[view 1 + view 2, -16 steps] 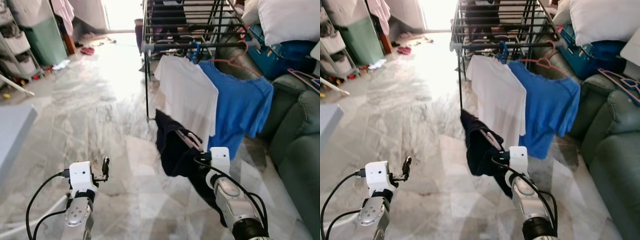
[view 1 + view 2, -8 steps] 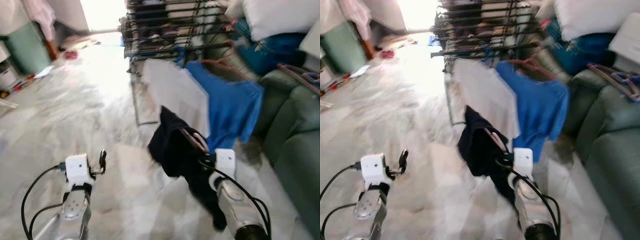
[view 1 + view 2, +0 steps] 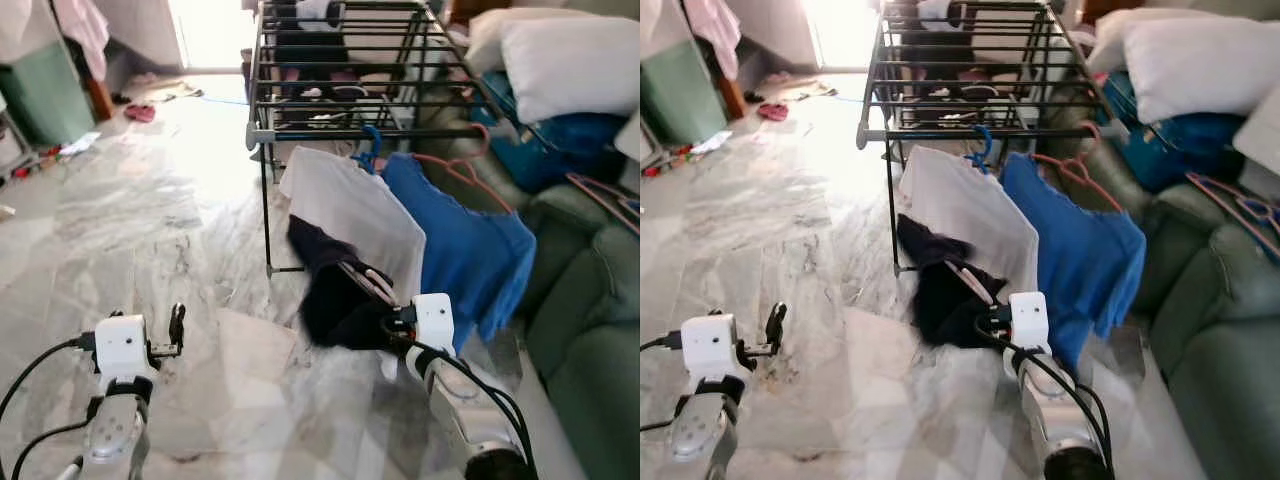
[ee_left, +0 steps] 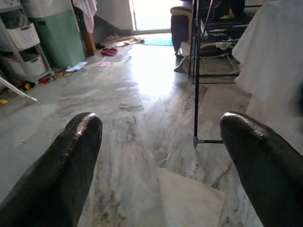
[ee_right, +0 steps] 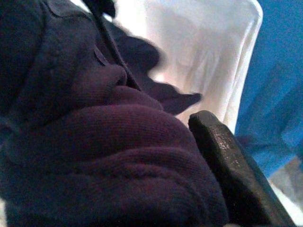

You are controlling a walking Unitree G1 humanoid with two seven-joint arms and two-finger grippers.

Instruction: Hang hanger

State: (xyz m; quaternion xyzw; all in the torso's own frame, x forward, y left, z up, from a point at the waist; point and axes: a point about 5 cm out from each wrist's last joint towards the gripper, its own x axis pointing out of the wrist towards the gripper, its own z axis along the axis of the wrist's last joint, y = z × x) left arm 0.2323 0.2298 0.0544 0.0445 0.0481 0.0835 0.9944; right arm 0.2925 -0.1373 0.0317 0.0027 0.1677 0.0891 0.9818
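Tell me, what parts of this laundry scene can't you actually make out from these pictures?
- Hanger inside the dark garment: head views, cloth covers nearly all of it.
- Right gripper: right wrist view, the garment buries one of the fingers; their grip is unreadable.
- Items on the drying rack: head views, too small.
- Sofa: cut off by the edge.

Daylight enters through the doorway (image 3: 205, 30) at 12 o'clock and overexposes it. Glare spreads across the marble floor (image 3: 150, 230) below. Head views are sharp, with slight motion blur on the dark garment (image 3: 335, 290). In the right wrist view the garment is close, dim and defocused.
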